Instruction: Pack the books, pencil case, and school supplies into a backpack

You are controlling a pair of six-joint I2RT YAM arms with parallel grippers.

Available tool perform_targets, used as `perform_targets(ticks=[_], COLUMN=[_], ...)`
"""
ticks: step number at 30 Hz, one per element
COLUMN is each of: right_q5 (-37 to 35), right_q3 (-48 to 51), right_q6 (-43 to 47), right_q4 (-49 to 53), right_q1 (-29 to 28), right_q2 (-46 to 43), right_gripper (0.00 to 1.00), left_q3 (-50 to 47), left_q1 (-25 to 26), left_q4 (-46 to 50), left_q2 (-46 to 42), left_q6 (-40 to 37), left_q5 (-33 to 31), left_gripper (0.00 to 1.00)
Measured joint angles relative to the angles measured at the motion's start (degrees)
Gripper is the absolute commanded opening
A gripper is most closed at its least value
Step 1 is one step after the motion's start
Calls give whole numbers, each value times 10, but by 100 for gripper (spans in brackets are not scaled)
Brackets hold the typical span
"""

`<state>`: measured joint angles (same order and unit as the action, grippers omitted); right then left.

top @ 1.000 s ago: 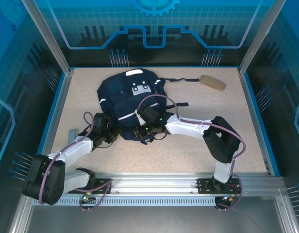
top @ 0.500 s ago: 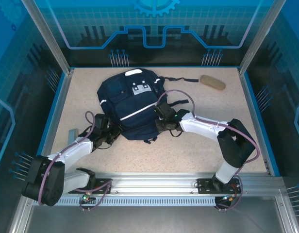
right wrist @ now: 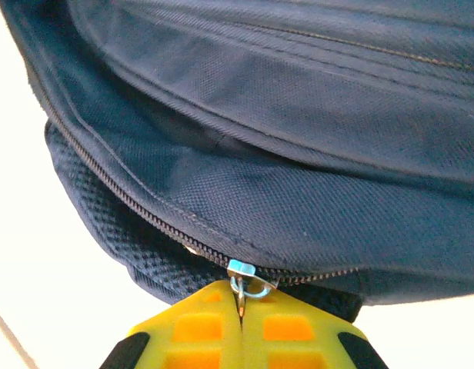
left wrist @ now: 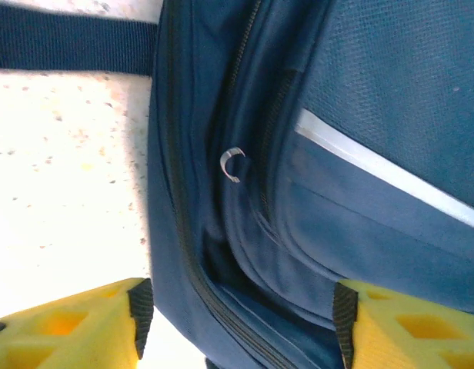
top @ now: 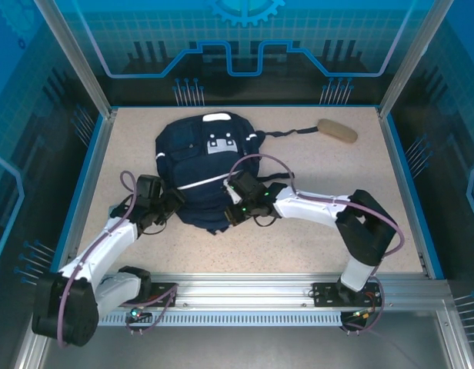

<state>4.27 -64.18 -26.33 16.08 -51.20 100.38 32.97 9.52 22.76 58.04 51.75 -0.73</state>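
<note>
At the left of the worktop (top: 129, 146), the left claw (top: 169, 206) is sitting against the left side of the backpack (top: 210, 165). In the left wrist view its yellow fingers (left wrist: 75, 327) are standing wide apart, one over the bare speckled surface and the other over the navy fabric, with the bag's side seam lying between them; nothing is being gripped. Just ahead of them a small metal ring (left wrist: 232, 164) is hanging on a zip line, a white stripe (left wrist: 391, 181) is running slantwise across the panel to the right, and a dark strap (left wrist: 68, 46) is lying flat on the worktop at the top.

The backpack is lying in the middle of the worktop, its white patches turned to the far side.

At its near edge, the right claw (top: 234, 214) is pinching the zipper pull (right wrist: 242, 273) between closed fingers, with the zipper (right wrist: 137, 207) running away up to the left.

Far right, the tan pencil case (top: 337, 131) is lying near the back corner, with a strap of the backpack reaching right up to it.
</note>
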Motion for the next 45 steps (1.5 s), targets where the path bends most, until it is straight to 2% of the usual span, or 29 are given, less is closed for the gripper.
perform_targets(ticks=[5, 9, 12, 17, 22, 26, 33, 36, 38, 43, 45], right_q5=[59, 82, 86, 87, 86, 84, 65, 39, 16, -66, -94], right_q3=[-58, -99, -106, -106, -106, -106, -106, -106, -106, -98, -86], right_q6=[-22, -28, -31, -33, -37, -37, -36, -32, -30, -26, -25], right_q4=[-26, -32, -36, -36, -35, -35, -24, -12, -1, 47, 62], right_q1=[-13, -22, -26, -26, -26, -27, -30, -33, -36, -39, -31], right_q2=[65, 93, 96, 96, 96, 96, 96, 95, 91, 64, 47], right_gripper=[0, 0, 0, 0, 0, 0, 0, 0, 0, 0, 0], left_q3=[19, 17, 1, -36, -65, -84, -92, -99, -103, -104, -104], left_q1=[0, 0, 0, 0, 1, 1, 2, 2, 3, 7, 8], left_q4=[62, 77, 55, 11, -39, -76, -109, -115, -116, -112, -106], left_q2=[-54, -81, -83, -68, -57, -43, -19, -15, -15, -25, -38], left_q6=[2, 23, 49, 96, 135, 159, 176, 172, 170, 150, 143], left_q5=[-17, -4, 26, 68, 72, 72, 64, 58, 56, 55, 54], left_gripper=[73, 68, 61, 59, 58, 53, 34, 18, 11, 0, 0])
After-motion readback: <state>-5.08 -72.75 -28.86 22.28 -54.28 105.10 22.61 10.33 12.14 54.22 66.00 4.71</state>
